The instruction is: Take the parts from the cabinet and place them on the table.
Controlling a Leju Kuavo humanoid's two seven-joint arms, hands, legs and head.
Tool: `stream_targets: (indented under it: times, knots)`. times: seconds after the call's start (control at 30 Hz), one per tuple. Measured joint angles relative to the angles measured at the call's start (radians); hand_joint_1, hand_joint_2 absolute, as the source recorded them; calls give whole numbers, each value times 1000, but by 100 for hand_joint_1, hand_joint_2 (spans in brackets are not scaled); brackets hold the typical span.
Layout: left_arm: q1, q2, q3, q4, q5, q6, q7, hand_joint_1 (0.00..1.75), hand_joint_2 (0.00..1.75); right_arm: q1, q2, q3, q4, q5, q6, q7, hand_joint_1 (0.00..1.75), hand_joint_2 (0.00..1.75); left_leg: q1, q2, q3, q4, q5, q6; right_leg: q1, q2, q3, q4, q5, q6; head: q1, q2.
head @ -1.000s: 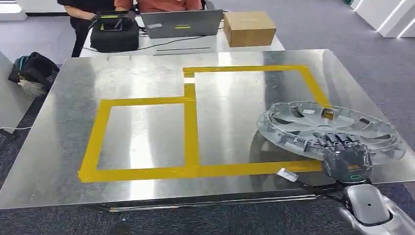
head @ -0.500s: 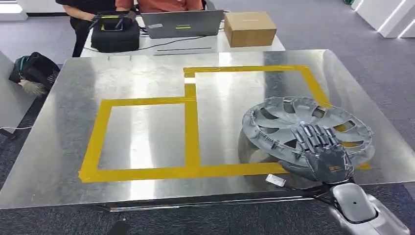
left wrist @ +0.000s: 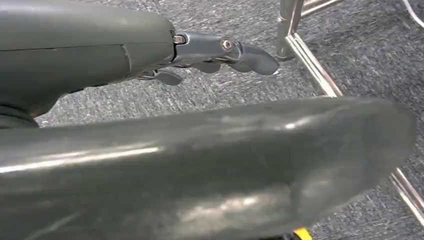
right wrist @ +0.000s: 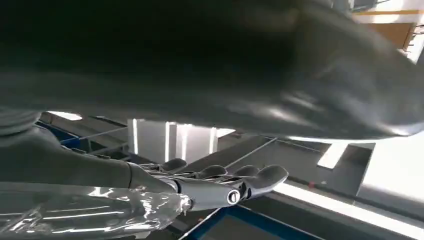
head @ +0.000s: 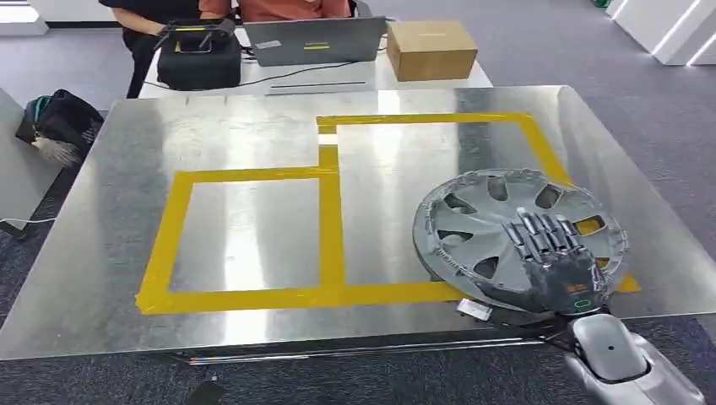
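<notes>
A grey hubcap (head: 490, 211) hangs tilted just above the front right of the metal table (head: 253, 135), over the right-hand box of yellow tape (head: 329, 219). My right hand (head: 557, 257) grips its near rim, fingers spread flat over its face. A small white tag (head: 474, 309) dangles under the rim. In the right wrist view the dark mass close to my fingers (right wrist: 225, 185) is part of my own hand. My left hand (left wrist: 215, 52) hangs beside the table frame above the carpet, fingers apart and holding nothing.
Behind the metal table stands a second table with a cardboard box (head: 429, 48), a laptop (head: 314, 40) and a black case (head: 198, 55); people (head: 279, 8) sit there. A dark bag (head: 59, 122) lies at the left. Metal table legs (left wrist: 300, 45) stand near my left hand.
My right hand has carried the hubcap leftward, further inside the right tape box, and its face now tilts more toward me. The left arm has not visibly moved.
</notes>
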State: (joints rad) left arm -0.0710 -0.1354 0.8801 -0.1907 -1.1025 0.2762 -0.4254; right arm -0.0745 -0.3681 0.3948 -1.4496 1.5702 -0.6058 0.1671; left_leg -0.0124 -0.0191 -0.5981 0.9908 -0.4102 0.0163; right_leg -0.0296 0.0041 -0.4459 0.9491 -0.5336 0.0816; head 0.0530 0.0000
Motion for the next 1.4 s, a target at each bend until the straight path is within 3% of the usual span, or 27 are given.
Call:
stream_targets:
  times: [0.37,0.5,0.6,0.63,0.67,0.7,0.77,0.8,0.83,0.87,0.93,0.97,1.0,1.07,1.1,1.13,1.17,1.2,1.27,1.3,1.33,1.37,1.4]
  knots:
    - [0,-1,-5,0,-10,13,0,0,0,11,21,-27,0,-6,3,-26,0,0,0,0,0,0,0,0,0,0,0,0,0,0,0,0]
    - [0,0,-5,0,-7,10,-1,0,0,19,28,-32,0,-8,3,-28,0,0,-5,0,-1,5,-6,7,-4,0,2,-5,1,4,0,0]
    - [0,2,-5,0,-2,8,-6,0,0,23,30,-35,-1,-8,3,-30,0,0,-9,0,0,3,-3,16,-9,1,9,-12,7,17,-1,0]
    - [-1,2,-5,0,-2,8,-6,0,0,26,30,-36,-4,-8,3,-31,0,0,-1,1,6,-11,4,23,-9,1,12,-10,-3,19,0,0]
    - [-1,1,-4,0,-2,8,-7,0,0,27,30,-38,-6,-9,3,-34,0,0,-1,3,8,-13,6,26,-7,0,-1,16,-26,15,2,0]
    - [-2,2,-4,0,-2,8,-7,0,0,27,30,-42,-7,-9,5,-37,0,0,-1,3,7,-13,5,28,-4,0,-33,90,-69,12,5,0]
    - [-2,1,-4,0,-2,9,-7,0,0,34,30,-47,-8,-10,6,-39,0,0,-4,3,6,-13,5,29,0,1,-126,273,-143,9,5,0]
    - [-2,1,-4,0,-2,10,-7,0,0,40,30,-48,-8,-10,7,-42,0,0,-6,3,5,-13,5,29,2,1,-161,334,-156,9,6,0]
    - [-1,1,-4,0,-3,10,-7,0,0,45,30,-49,-8,-10,8,-42,0,0,-7,3,6,-13,6,29,2,1,-174,345,-140,7,6,0]
    - [-1,1,-4,0,-3,11,-7,0,0,47,30,-50,-8,-10,8,-42,0,0,-8,2,6,-12,6,29,2,1,-166,313,-102,5,6,0]
    - [-1,1,-4,0,-3,12,-7,0,0,46,30,-53,-10,-10,8,-43,0,0,-7,2,6,-8,7,26,2,0,-93,133,7,1,6,0]
    - [-2,0,-4,0,-3,13,-7,0,0,46,30,-55,-11,-10,8,-43,0,0,-7,1,4,-4,7,21,1,1,-59,55,25,0,6,0]
    - [-3,1,-4,0,-5,14,-7,0,0,45,31,-56,-11,-10,9,-44,0,0,-12,-1,-3,0,10,14,6,4,-45,50,30,-3,5,0]
    - [-2,1,-4,0,-6,14,-8,0,0,48,31,-58,-12,-10,10,-45,0,0,-10,-1,-7,1,22,-1,9,5,-59,53,34,-9,5,0]
    - [-1,1,-4,0,-6,15,-8,0,0,48,31,-58,-12,-10,10,-45,0,0,-8,-2,-9,-1,27,-8,11,6,-65,56,38,-16,3,0]
    - [-1,3,-4,-1,-7,15,-8,0,0,48,31,-58,-13,-10,10,-45,0,0,-9,-2,-14,0,28,-14,5,3,-73,50,47,-30,5,0]
    - [-1,4,-4,-1,-7,16,-8,0,0,46,31,-58,-15,-10,10,-45,0,0,-7,2,-23,13,1,-22,3,1,-78,49,55,-39,3,0]
    - [-1,4,-4,-1,-7,16,-8,0,0,46,31,-58,-16,-10,10,-45,0,0,-4,3,-42,63,-50,-30,2,-1,-87,49,62,-47,-3,0]
    - [-2,3,-4,-1,-7,16,-8,0,0,48,31,-58,-17,-10,10,-45,0,0,5,4,-101,227,-150,-43,2,-4,-109,50,78,-49,-5,0]
    - [-2,3,-4,-1,-8,16,-8,0,0,48,31,-58,-17,-10,10,-45,0,0,9,4,-119,290,-174,-47,2,-6,-120,50,86,-48,-6,0]
    - [-2,3,-4,-1,-8,16,-8,0,0,48,31,-58,-17,-10,10,-45,0,0,13,5,-118,312,-173,-50,1,-7,-130,51,93,-46,-6,0]
    - [-2,3,-4,-1,-8,16,-8,0,0,49,31,-58,-17,-10,10,-45,0,0,16,7,-97,292,-150,-53,0,-8,-139,51,100,-43,-6,0]
    - [-3,3,-4,-1,-8,16,-8,0,0,49,31,-58,-17,-10,10,-45,0,0,20,8,-56,236,-115,-55,-2,-8,-147,51,107,-38,-6,0]
